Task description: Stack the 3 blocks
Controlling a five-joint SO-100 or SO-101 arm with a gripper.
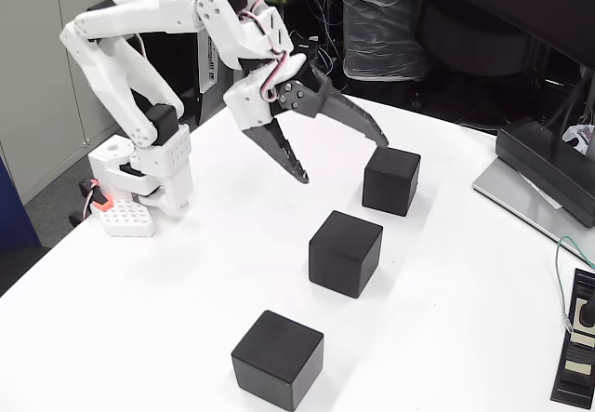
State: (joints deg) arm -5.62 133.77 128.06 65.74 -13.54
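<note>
An office or lab: a white bench [446,338], grey cabinets [56,68] behind it, a tangle of cables [316,21], a bagged bin [376,21] (clear plastic) and a monitor base [544,166].

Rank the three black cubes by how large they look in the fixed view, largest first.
1. Nearest block, at the bottom of the fixed view.
2. Middle block.
3. Farthest block, beside the open gripper.

The three blocks look alike in shape and finish, so this order probably reflects nearness to the camera, not true size.
</note>
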